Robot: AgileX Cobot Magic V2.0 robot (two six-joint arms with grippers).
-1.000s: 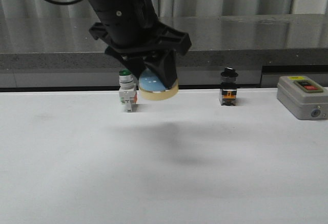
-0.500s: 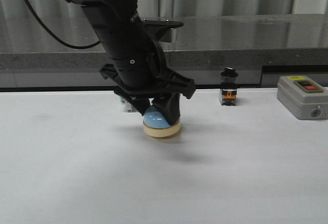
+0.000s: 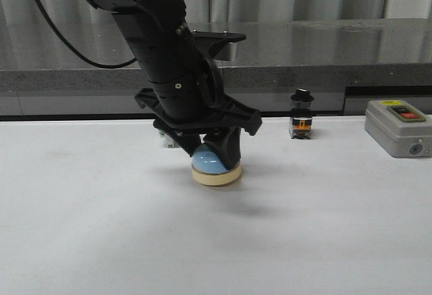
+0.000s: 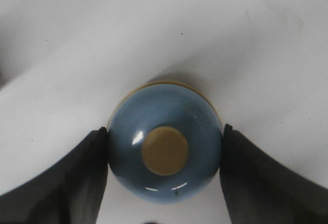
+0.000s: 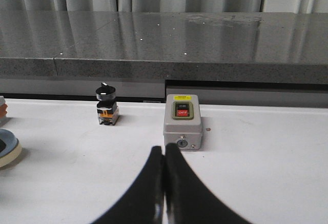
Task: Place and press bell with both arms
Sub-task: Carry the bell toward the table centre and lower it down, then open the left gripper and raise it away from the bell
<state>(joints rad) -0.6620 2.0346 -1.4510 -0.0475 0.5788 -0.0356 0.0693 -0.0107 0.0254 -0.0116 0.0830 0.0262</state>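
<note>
The bell (image 3: 216, 174), a light-blue dome on a cream base, rests on the white table (image 3: 101, 227) a little left of centre. My left gripper (image 3: 210, 154) reaches down over it and is shut on its dome. In the left wrist view the two black fingers (image 4: 87, 172) press both sides of the bell (image 4: 165, 116), and its cream button faces the camera. My right gripper (image 5: 164, 152) is shut and empty, well above the table in front of the grey box. The rim of the bell (image 5: 7, 151) shows at the edge of the right wrist view. The right arm is out of the front view.
A grey box with a red button (image 3: 398, 127) stands at the far right, also in the right wrist view (image 5: 183, 121). A black-capped switch (image 3: 301, 114) stands at the back. A white switch (image 3: 165, 138) is mostly hidden behind the left arm. A dark counter runs behind.
My left gripper has come down with the bell from the air to the table and shifted slightly right. The other things have not moved.
</note>
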